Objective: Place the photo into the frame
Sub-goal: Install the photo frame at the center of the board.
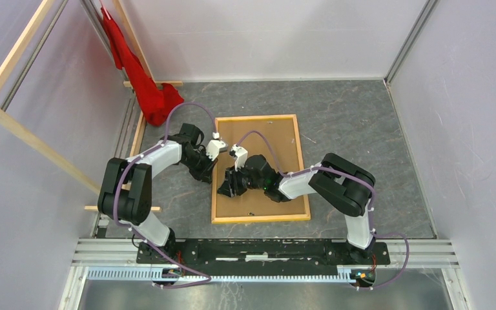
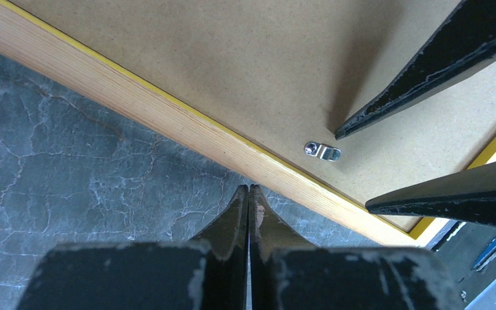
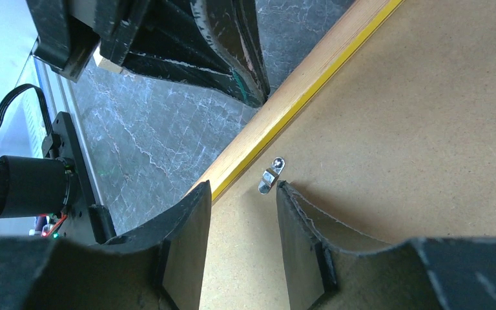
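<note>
Left wrist view: I see the left pincer point(image 2: 248, 194) pressed together just beside the frame point(image 2: 135, 103). The right pincer point(image 3: 243, 188) stands apart near a metal clip point(image 3: 271, 175).

No legible text, label, brand, number or sign in any of the three views.
</note>
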### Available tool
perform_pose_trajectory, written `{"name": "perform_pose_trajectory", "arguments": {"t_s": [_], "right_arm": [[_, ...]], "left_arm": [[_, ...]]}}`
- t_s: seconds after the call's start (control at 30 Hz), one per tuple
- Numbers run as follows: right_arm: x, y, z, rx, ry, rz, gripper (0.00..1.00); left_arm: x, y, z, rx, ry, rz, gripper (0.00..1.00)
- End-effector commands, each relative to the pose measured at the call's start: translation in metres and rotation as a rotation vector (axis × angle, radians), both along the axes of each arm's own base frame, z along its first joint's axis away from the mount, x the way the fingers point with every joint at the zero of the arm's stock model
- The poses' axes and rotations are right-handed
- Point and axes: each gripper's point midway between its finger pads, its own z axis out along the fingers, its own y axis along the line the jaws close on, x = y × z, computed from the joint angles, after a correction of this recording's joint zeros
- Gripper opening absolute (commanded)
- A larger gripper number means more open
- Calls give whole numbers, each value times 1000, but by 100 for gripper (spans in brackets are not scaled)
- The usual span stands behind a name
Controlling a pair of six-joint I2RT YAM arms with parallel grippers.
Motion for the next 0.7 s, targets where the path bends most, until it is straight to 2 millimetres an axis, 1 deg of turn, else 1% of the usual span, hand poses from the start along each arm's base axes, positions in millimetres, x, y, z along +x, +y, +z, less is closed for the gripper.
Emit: {"name": "perform_pose_trajectory", "arguments": {"t_s": [0.0,0.2,0.4,0.67], "right_arm": [[-2,7,2,6,-7,12,48],[-5,9,4,16,2,17,46],[-4,10,1,11,2,14,45],[-2,11,-2,13,11,1,43]], "left_arm": [[11,-1,5,1,-17,29,2],[12,-1,6,0,-20,33,2],[13,-3,8,-10,-19,37,2],[16,-15,14,-80,-4,47,2]]}}
